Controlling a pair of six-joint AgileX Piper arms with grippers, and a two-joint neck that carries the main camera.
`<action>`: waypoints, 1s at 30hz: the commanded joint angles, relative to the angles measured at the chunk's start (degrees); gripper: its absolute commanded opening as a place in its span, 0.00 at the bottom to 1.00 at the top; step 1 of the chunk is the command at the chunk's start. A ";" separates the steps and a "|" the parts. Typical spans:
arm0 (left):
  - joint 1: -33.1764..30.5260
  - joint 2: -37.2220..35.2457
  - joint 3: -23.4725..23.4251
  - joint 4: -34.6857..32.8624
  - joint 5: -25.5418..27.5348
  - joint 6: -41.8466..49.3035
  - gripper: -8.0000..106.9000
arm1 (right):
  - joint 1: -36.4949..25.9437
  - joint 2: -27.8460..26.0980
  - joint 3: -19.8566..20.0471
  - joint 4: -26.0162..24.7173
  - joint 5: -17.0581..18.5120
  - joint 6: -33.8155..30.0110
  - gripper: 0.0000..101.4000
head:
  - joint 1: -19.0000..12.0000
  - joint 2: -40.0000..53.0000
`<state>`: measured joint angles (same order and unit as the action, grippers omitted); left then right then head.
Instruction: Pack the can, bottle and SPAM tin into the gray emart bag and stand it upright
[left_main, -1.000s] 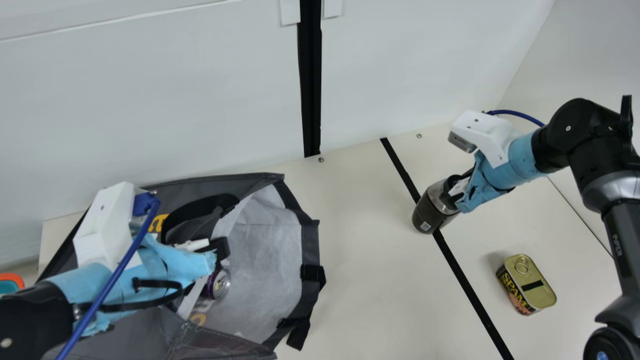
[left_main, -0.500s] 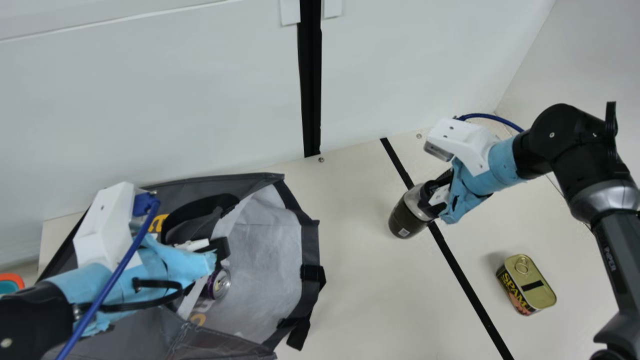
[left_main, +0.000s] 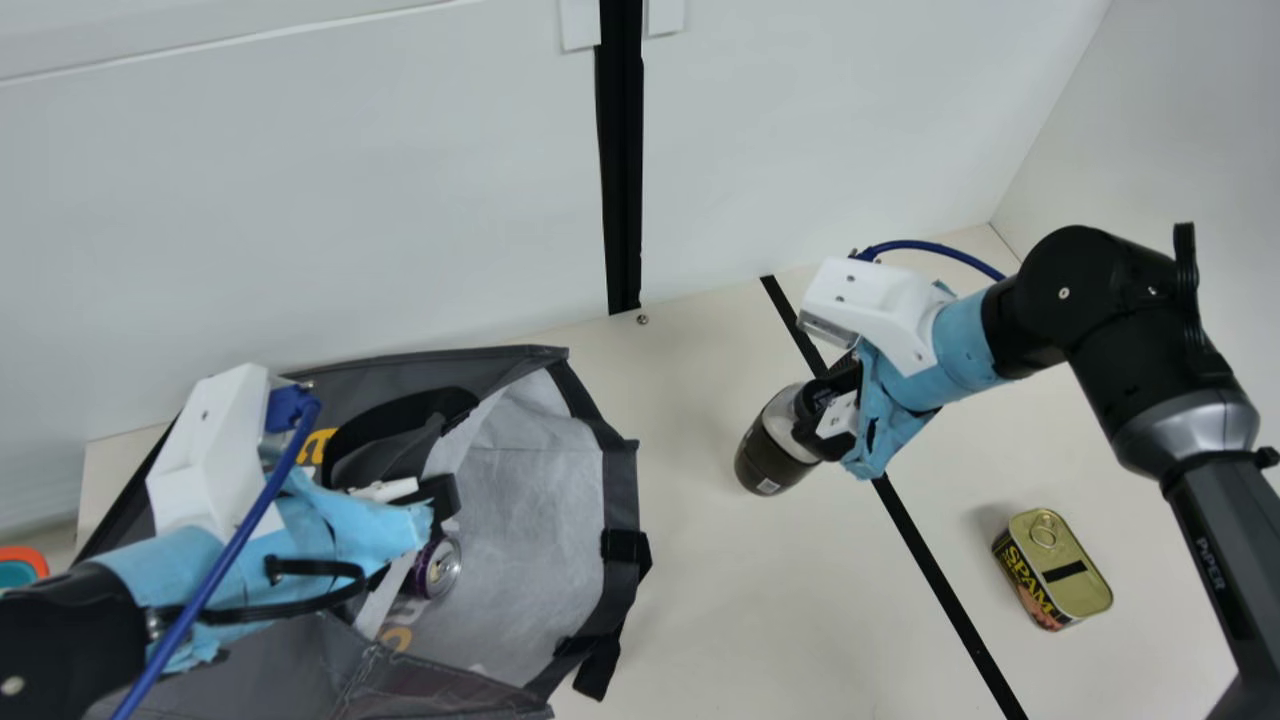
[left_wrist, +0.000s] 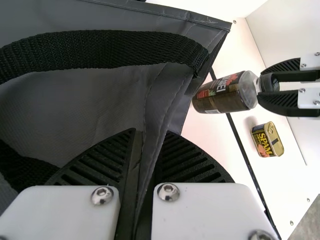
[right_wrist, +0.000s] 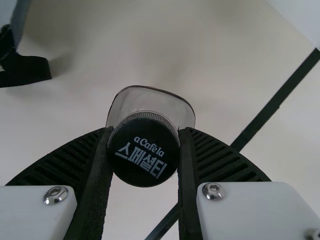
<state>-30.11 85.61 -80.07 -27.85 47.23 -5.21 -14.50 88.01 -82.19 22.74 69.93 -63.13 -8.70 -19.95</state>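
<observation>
Beside the gray emart bag (left_main: 540, 520), our right tool (right_wrist: 145, 131) pinches the bottle (left_main: 775, 450) by its black cap (right_wrist: 144, 157), presumably so the tilted body may enter first. Our left tool (left_wrist: 150, 133) clamps a fold of the bag, probably to hold the mouth open. Bottle noted: dark label, clear shoulder. The can (left_main: 438, 568), purple with silver top, rests inside the bag; the SPAM tin (left_main: 1060, 575), gold-lidded, sits well apart on the surface (left_main: 720, 600).
</observation>
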 joint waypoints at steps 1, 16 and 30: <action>0.00 0.00 0.00 0.00 0.00 0.00 0.00 | 0.70 -0.38 0.21 0.26 -0.03 0.10 0.00 | -1.30 -0.05; 0.00 0.00 0.00 0.00 0.00 0.00 0.00 | 4.32 -3.54 1.36 1.84 -0.03 0.14 0.00 | -1.30 -0.05; 0.00 0.00 0.00 0.00 0.00 0.00 0.00 | 5.55 -5.54 4.59 1.66 -0.03 -3.32 0.00 | -1.30 -0.05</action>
<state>-30.11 85.61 -80.07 -27.85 47.23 -5.21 -8.88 82.50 -77.79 24.62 69.92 -66.23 -8.70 -19.95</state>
